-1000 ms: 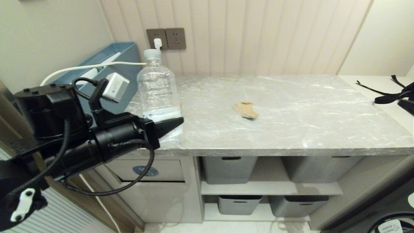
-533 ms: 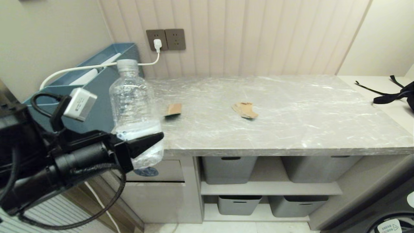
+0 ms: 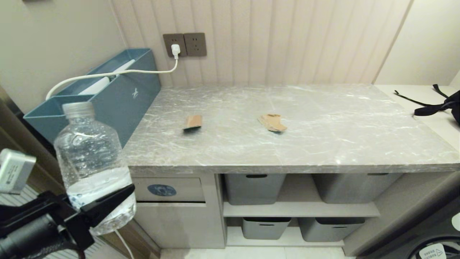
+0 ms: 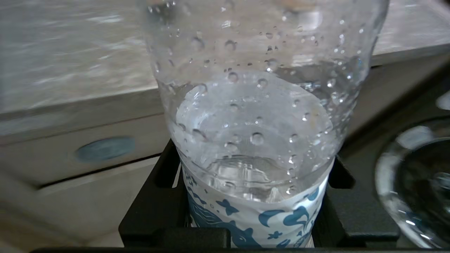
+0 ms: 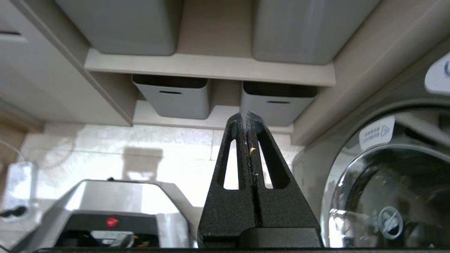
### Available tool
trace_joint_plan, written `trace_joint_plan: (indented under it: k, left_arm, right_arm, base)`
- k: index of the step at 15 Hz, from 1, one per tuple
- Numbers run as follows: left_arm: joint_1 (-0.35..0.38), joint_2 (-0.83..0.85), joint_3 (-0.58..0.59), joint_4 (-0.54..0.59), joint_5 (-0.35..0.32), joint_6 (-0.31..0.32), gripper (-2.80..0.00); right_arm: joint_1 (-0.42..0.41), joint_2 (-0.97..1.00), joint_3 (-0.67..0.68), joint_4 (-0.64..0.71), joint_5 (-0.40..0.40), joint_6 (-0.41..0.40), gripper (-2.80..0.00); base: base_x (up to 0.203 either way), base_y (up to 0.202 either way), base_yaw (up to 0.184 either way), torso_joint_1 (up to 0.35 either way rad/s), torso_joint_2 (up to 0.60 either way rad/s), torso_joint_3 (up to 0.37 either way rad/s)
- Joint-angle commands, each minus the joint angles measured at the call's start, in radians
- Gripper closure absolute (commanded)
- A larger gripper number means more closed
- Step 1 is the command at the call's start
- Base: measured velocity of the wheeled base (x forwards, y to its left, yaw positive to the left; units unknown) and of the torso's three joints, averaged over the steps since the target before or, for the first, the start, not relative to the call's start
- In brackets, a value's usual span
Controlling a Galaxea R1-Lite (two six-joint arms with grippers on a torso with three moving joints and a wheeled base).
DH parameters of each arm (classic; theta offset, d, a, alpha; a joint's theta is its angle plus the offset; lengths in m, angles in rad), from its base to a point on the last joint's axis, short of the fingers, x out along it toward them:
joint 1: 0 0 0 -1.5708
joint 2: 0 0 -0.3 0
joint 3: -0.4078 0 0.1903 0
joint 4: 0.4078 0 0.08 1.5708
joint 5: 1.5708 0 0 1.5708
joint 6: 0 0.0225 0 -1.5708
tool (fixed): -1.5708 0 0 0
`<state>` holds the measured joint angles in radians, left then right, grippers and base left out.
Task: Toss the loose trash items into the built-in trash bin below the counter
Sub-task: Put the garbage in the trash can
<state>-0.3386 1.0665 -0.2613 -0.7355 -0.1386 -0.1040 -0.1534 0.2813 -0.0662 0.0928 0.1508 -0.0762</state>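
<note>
Gripped near the base, at the printed label: the clear water bottle (image 3: pixel 91 158), upright, cap on top, a little water pooled inside and droplets on the wall. Clamped on it from both sides by the left hand (image 3: pixel 107 207), out in the air off the front left corner of the surface (image 3: pixel 323 144), nothing underneath.

Just beside and slightly lower: the built-in trash bin (image 3: pixel 187 189), flap closed, blue oval sticker facing out. Likely next: pushing the flap inward with the bottle, then letting go.

Risks, judged from here:
- Low grip on a tall, top-free bottle: tipping or pivoting between the fingers on contact with the flap.
- Wet, thin, springy plastic: slipping or squirting out under a sideways push.
- Standing upright, probably too tall for the opening: jamming at the flap edge unless laid over first.
- Releasing before the flap gives way: dropping to the floor and rolling off.
- Missing high: knocking the front edge of the surface.

Not yet picked up: the small tan card piece (image 3: pixel 193 121) and the crumpled cardboard scrap (image 3: pixel 273 122), well apart on the surface.

At about counter height, well in front of the shelves: the right hand (image 5: pixel 248 119), fingers pressed together, holding nothing.
</note>
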Motion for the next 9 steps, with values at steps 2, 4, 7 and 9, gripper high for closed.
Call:
trace_joint_plan:
  k: [2,4,7,9]
  left_arm:
    - [0.034,-0.084,0.068,0.016,0.152,0.033,0.00]
    - [0.074,-0.166,0.112,0.069,0.182,0.035,0.00]
    - [0.075,-0.252,0.149,0.149,0.031,0.049,0.00]
    - [0.075,-0.319,0.180,0.195,-0.073,0.038,0.00]
  right_arm:
    - [0.000,-0.001,0.003,0.001,-0.024,0.067,0.00]
    - [0.000,-0.001,0.008,-0.005,-0.037,0.052,0.00]
    - [0.000,-0.001,0.028,-0.079,-0.029,-0.098,0.00]
    - [0.000,-0.001,0.027,-0.079,-0.027,-0.100,0.00]
  base:
    - [0.000,0.000,0.000,0.000,0.00,0.000]
    - [0.000,0.000,0.000,0.000,0.00,0.000]
    - [0.000,0.000,0.000,0.000,0.00,0.000]
    - [0.000,0.000,0.000,0.000,0.00,0.000]
